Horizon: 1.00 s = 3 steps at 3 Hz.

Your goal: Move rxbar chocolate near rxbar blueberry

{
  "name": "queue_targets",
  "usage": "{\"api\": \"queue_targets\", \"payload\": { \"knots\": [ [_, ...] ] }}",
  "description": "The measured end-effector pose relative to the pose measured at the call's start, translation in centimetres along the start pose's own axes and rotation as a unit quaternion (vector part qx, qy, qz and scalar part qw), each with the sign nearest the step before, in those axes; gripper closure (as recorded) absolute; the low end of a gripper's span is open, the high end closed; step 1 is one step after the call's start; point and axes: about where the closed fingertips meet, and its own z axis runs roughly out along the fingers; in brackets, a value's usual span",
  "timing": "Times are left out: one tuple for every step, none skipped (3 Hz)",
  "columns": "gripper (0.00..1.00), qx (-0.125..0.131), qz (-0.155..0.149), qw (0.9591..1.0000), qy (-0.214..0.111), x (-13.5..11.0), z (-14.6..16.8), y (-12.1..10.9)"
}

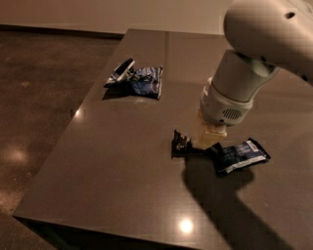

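while the gripper point(209, 141), low over the table point(122, 171), clamps the rxbar chocolate point(181, 142) in its jaws, that bar lies just beside the rxbar blueberry point(240, 155); only release seems left.

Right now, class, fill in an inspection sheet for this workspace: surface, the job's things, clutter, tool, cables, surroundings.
Surface: dark glossy table with spots of reflected light.
Job's things: rxbar chocolate gripped around its middle by the tool; rxbar blueberry lies flat close beside it; whether they touch cannot be told.
Clutter: blue chip bag and a black-and-white packet against it, farther back.
Tool: tool low over the table, shut on the rxbar chocolate.
Cables: nothing seen.
Surroundings: polished floor; pale wall behind.
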Motion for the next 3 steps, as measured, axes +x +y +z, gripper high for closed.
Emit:
{"api": "queue_targets", "payload": {
  "knots": [
    [1.0, 0.01, 0.026, 0.9995, 0.013, 3.1, -1.1, -1.7],
    [0.79, 0.013, 0.036, 0.999, 0.022, 4.6, -1.8, -2.2],
    [0.56, 0.016, 0.036, 0.999, 0.022, 4.7, -1.9, -2.3]
  ]
}}
